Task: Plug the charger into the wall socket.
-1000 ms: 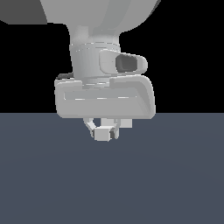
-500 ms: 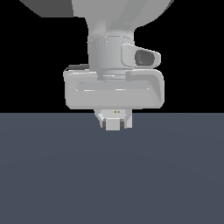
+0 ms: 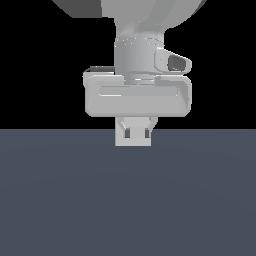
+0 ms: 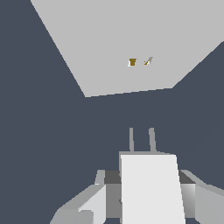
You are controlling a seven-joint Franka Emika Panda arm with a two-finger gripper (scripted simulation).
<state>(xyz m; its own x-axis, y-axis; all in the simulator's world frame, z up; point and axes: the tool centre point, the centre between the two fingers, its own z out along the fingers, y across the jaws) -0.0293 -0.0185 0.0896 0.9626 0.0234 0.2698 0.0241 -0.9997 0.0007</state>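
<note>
We start with the charger [image 4: 151, 188]: in the wrist view it sits clamped between our fingers [image 4: 105, 192], its two short grey prongs [image 4: 141, 140] pointing forward toward the wall socket [image 4: 135, 43], so the pickup part of the job looks done. In the exterior view the same block [image 3: 133, 134] hangs just under the gripper [image 3: 135, 131], close above the dark desk [image 3: 128, 200], with the fingers closed on its sides. The socket panel stands ahead of the charger at about twelve o'clock from the prongs, and a clear band of desk [image 4: 52, 131] lies between the prong tips and the panel, so the two are still apart. The two yellowish holes [image 4: 139, 61] sit roughly in line with the prongs, perhaps a touch toward eleven o'clock. What remains, in our judgement, is the approach across that gap, the fine lining-up of prongs with holes, and the push home; nothing is inserted yet. We find no brand, label or writing on the charger, the socket, the arm or the desk; every surface is plain.
</note>
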